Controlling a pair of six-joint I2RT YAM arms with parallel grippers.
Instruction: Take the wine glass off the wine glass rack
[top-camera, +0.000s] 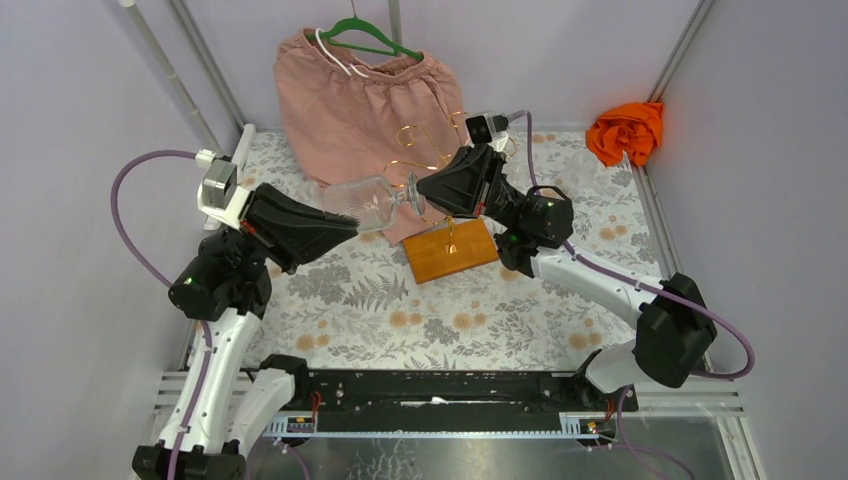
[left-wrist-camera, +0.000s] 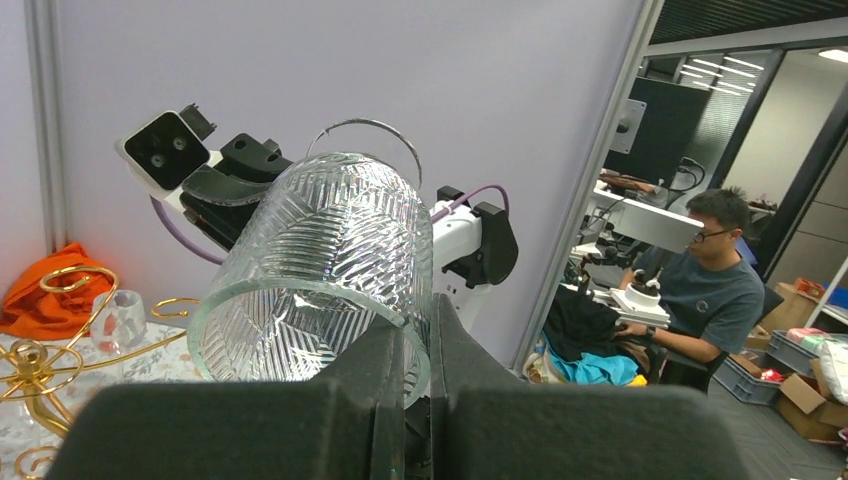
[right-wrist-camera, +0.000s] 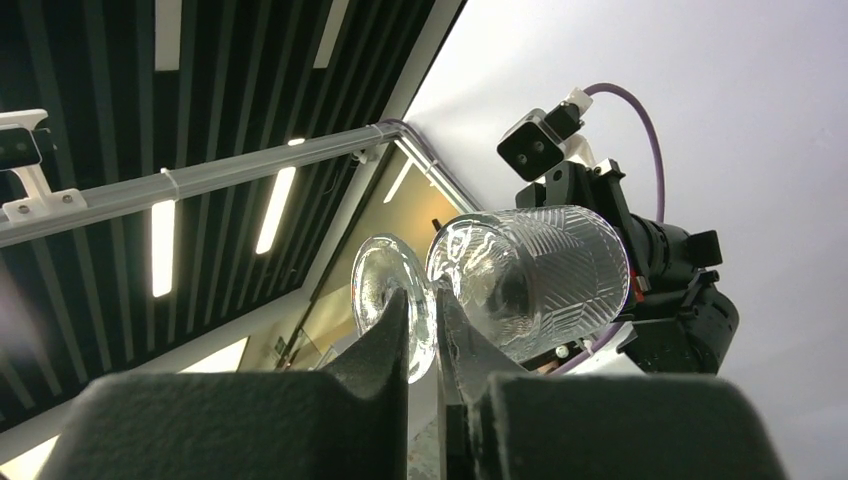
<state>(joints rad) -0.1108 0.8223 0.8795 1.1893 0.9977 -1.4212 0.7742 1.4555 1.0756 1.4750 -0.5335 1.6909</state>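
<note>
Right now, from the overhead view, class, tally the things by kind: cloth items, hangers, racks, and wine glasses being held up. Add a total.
Cloth items: 2 (pink shorts, orange cloth)
Hangers: 1 (green hanger)
Racks: 1 (wine glass rack)
Wine glasses held up: 1 (wine glass)
Total: 5

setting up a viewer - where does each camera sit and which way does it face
top: above and behind the bases, looking down at the table; both arms show, holding the glass near the rack
left wrist: on the left arm, looking along the left gripper at the glass and right arm
right wrist: on the right arm, tilted up at the ceiling; right gripper on the glass
shared: all show the glass; each wrist view shows the other arm
</note>
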